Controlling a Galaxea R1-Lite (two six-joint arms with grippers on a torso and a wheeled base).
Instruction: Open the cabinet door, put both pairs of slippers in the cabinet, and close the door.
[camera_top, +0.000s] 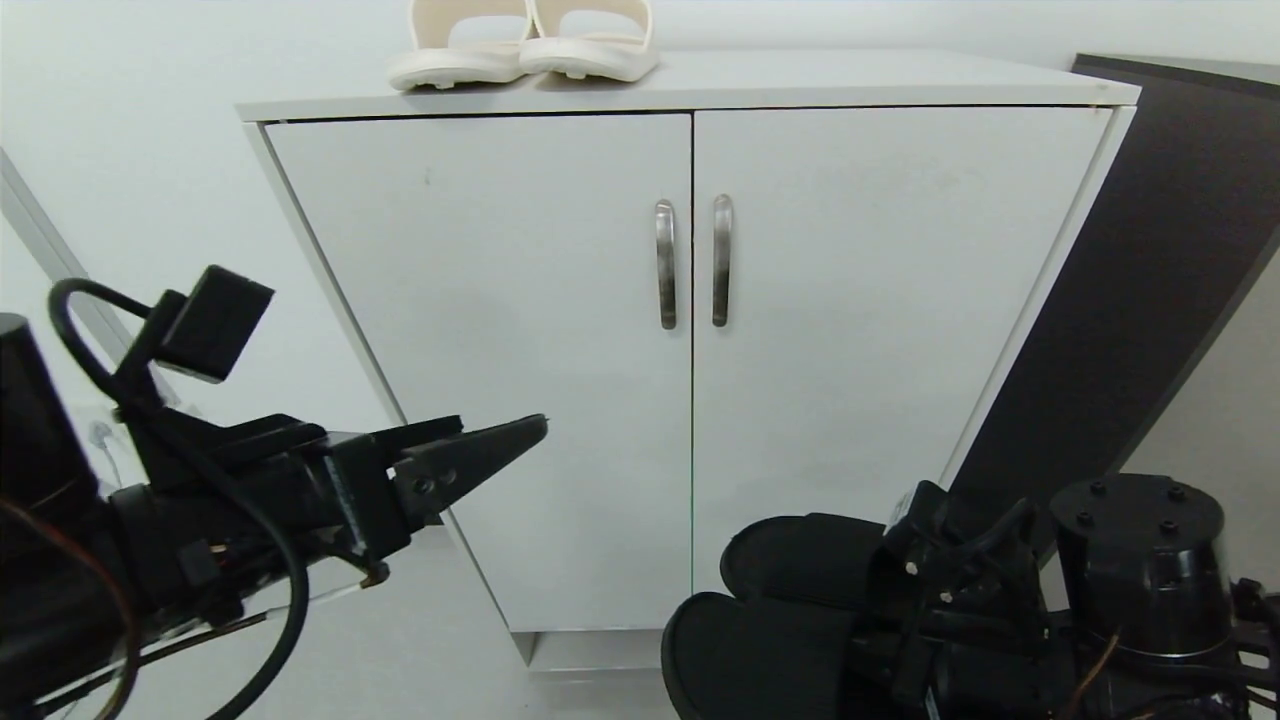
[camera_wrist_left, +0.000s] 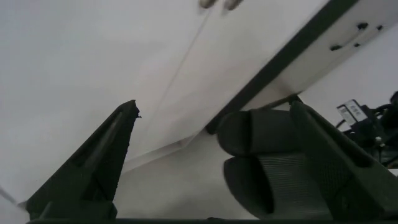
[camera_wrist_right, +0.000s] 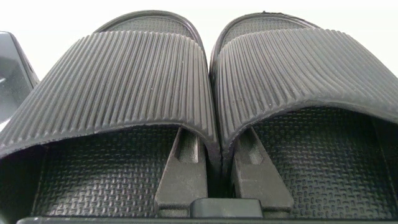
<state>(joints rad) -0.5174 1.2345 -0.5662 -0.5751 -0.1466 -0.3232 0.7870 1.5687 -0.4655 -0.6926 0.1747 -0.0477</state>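
Note:
A white cabinet (camera_top: 480, 300) stands before me with both doors shut; its two metal handles (camera_top: 665, 265) meet at the middle. A pair of cream slippers (camera_top: 525, 45) rests on its top. My right gripper (camera_top: 920, 540) is low at the right, in front of the right door. It is shut on a pair of black slippers (camera_top: 790, 560), one finger inside each slipper, pinching their inner straps (camera_wrist_right: 137, 74) together. My left gripper (camera_top: 500, 430) hangs open and empty before the lower part of the left door. In the left wrist view its fingers (camera_wrist_left: 99, 162) stand wide apart, with the black slippers (camera_wrist_left: 261, 155) beyond them.
A dark-sided piece of furniture stands to the right of the cabinet. Pale floor (camera_top: 400, 650) lies open below the left door. A white wall (camera_top: 120, 150) runs on the left.

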